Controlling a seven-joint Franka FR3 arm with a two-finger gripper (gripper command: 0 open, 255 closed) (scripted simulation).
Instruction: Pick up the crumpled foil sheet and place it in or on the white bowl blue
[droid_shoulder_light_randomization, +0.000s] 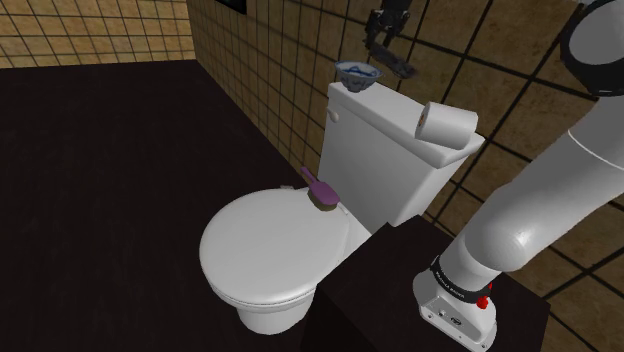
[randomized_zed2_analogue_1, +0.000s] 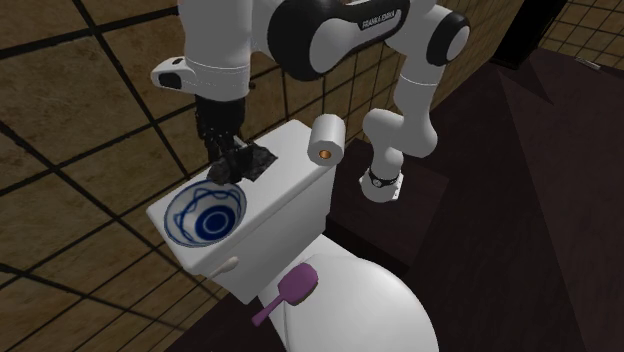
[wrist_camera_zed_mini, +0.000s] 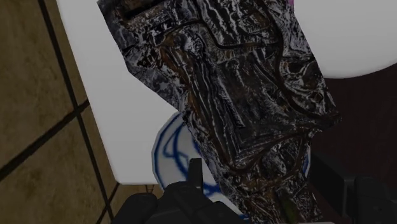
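In the shoulder view I see the end effector (droid_shoulder_light_randomization: 386, 48) up over the far end of the toilet tank (droid_shoulder_light_randomization: 395, 165), close to the tiled wall (droid_shoulder_light_randomization: 260, 60). The crumpled foil sheet (droid_shoulder_light_randomization: 396, 68) hangs dark from its fingers, just beside the bowl (droid_shoulder_light_randomization: 357, 75), which sits on the tank lid. A toilet paper roll (droid_shoulder_light_randomization: 445, 122) lies on the near end of the lid, and a purple brush (droid_shoulder_light_randomization: 320, 187) rests at the back of the closed toilet seat lid (droid_shoulder_light_randomization: 275, 245).

From the second exterior view, the end effector (randomized_zed2_analogue_1: 226, 152) points down at the tank top (randomized_zed2_analogue_1: 295, 165), with the foil sheet (randomized_zed2_analogue_1: 252, 163) at its tips, next to the bowl's rim. The bowl (randomized_zed2_analogue_1: 205, 215) is white with blue rings inside. The roll (randomized_zed2_analogue_1: 327, 138) and the brush (randomized_zed2_analogue_1: 288, 292) are well apart from it.

On the wrist view the end effector (wrist_camera_zed_mini: 259, 170) is closed onto the foil sheet (wrist_camera_zed_mini: 235, 108), which runs between the two fingers (wrist_camera_zed_mini: 194, 170) and covers part of the bowl (wrist_camera_zed_mini: 167, 149) beneath it.
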